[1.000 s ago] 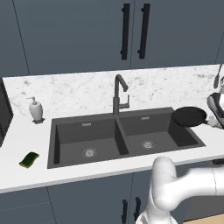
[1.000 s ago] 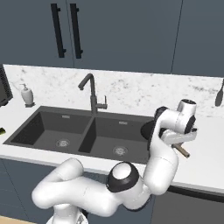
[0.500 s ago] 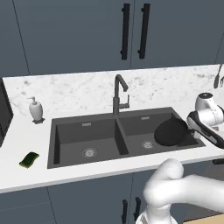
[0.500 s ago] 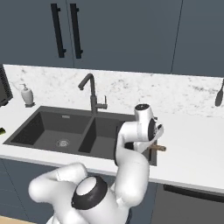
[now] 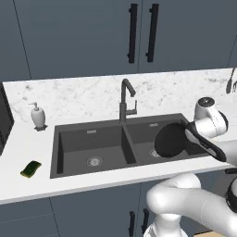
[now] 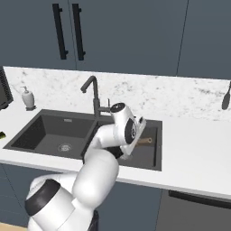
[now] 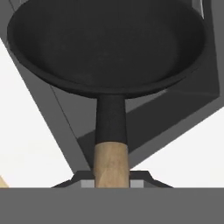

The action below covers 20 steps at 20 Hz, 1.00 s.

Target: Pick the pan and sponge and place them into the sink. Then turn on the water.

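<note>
The jaws are clamped on the wooden handle of the pan — the hand view shows the light stick running straight down into them, w/ the black neck and round bowl of the pan spreading out beyond. Pan is held up in the air, tilted, over the right basin of the sink; in the left base view its round black face sits in front of the right drain area, just right of the divider. From the right base view the arm's wrist hides most of it, but the wooden handle pokes out to the right of the wrist, above the right basin of the sink.

Sponge lies flat on the white table, well left of the sink's left edge, near the front lip (green w/ a yellow edge, apart from everything else). Its tip is just visible at the far left border of the right base view.

Dark gooseneck faucet stands at the back rim between the two basins; in the right base view the faucet is just behind and left of the wrist. Left basin holds only its round metal drain.

White soap dispenser stands upright on the table at the back left — near the sink's far left corner, not touching it.
</note>
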Motion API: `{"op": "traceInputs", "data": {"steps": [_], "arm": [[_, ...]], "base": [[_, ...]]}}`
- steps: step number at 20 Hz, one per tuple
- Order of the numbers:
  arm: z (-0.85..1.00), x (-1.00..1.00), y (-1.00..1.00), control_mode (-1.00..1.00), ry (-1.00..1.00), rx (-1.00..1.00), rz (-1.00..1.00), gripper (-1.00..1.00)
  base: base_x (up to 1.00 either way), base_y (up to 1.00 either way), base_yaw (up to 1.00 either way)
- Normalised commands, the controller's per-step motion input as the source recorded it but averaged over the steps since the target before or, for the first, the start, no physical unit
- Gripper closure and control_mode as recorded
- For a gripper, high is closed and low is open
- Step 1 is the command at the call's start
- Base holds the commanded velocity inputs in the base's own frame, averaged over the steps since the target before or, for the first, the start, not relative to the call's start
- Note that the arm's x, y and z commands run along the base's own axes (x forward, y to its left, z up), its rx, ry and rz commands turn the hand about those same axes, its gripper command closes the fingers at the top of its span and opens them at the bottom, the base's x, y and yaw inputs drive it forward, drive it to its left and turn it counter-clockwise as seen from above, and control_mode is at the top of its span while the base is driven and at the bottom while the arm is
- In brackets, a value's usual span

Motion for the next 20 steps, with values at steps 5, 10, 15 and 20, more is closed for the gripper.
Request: {"op": "traceInputs", "data": {"steps": [5,10,15,20], "arm": [[0.5,0.03,0.3,-1.0,0.04,0.0,0.26,1.0],[0.12,0.12,0.15,-1.0,0.01,0.02,0.18,1.0],[-0.06,0.41,0.16,-1.0,0.0,0.02,0.1,1.0],[-0.2,0.53,0.03,-1.0,0.03,0.02,0.08,1.0]], "base": [[0.0,0.0,0.0],[0.0,0.0,0.0],[0.0,0.0,0.0],[0.0,0.0,0.0]]}}
